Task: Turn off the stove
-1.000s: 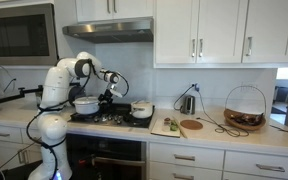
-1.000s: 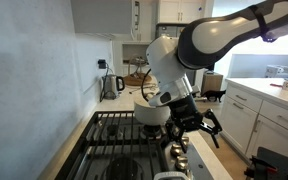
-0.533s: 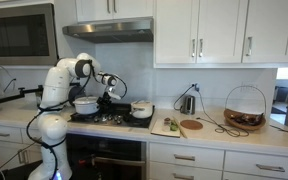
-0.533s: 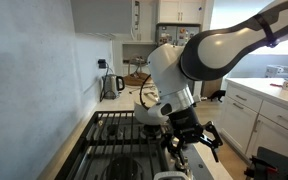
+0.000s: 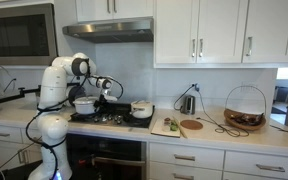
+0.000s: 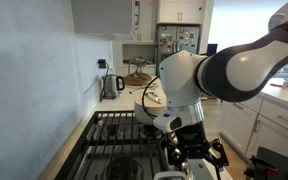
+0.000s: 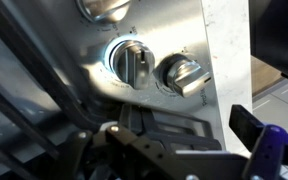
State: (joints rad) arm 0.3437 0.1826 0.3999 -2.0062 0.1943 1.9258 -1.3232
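The stove (image 5: pixel 112 119) is a black gas cooktop with dark grates (image 6: pixel 114 135) and a dark oven front below. Its steel front strip carries knobs. In the wrist view two knobs are close: one round knob (image 7: pixel 134 62) and one with a flat handle (image 7: pixel 184 75) beside it. My gripper (image 6: pixel 196 160) (image 5: pixel 113 89) hangs low over the stove's front edge, just above the knobs. It also shows in an exterior view. In the wrist view its fingers (image 7: pixel 248 122) stand apart with nothing between them, and the gripper (image 7: pixel 174 148) touches no knob.
A white pot (image 5: pixel 85 103) and a second pot (image 5: pixel 141 109) stand on the cooktop; one pot (image 6: pixel 150 115) is right behind my arm. A cutting board (image 5: pixel 167 126), kettle (image 5: pixel 188 103) and wire basket (image 5: pixel 245 107) sit on the counter. A range hood (image 5: pixel 109 31) hangs above.
My arm has come down and slightly left along the stove's front edge, so the gripper now sits lower, over the knob strip. The pots have not moved.
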